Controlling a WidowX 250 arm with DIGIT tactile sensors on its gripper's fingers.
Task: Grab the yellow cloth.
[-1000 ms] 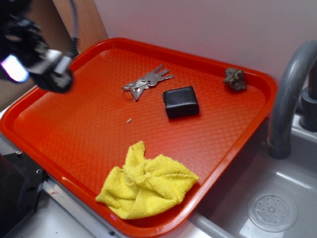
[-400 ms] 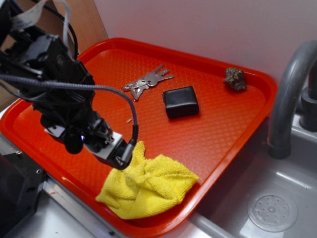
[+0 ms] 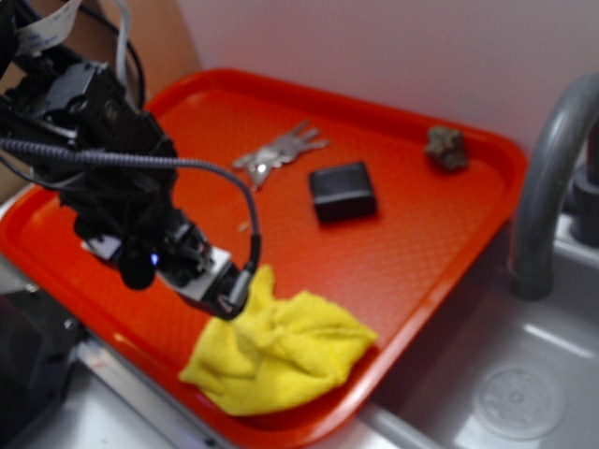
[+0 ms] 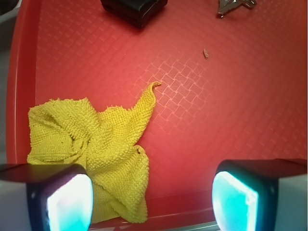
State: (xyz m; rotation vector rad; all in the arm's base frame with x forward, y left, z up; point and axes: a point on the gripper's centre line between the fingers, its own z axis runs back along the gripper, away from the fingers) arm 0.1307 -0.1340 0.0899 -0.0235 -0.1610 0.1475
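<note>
The yellow cloth [image 3: 278,349] lies crumpled at the near edge of the red tray [image 3: 402,257]; in the wrist view the yellow cloth [image 4: 96,149] fills the lower left, one corner pointing up toward the tray's middle. My gripper [image 3: 217,290] hovers just left of and above the cloth's upper corner. In the wrist view the gripper [image 4: 151,199] is open, its two glowing pads wide apart. The left pad [image 4: 70,202] sits over the cloth's edge, and the right pad [image 4: 234,199] is over bare tray. Nothing is held.
A black wallet [image 3: 343,191] lies mid-tray, with a bunch of keys [image 3: 277,156] to its left and a small brown lump [image 3: 446,146] at the far right corner. A grey faucet [image 3: 545,178] and sink basin [image 3: 519,398] stand right of the tray.
The arm swept from the tray's far left corner down to the cloth's left side a second ago. Since 0.4 s ago it has barely shifted. The cloth has not moved.
</note>
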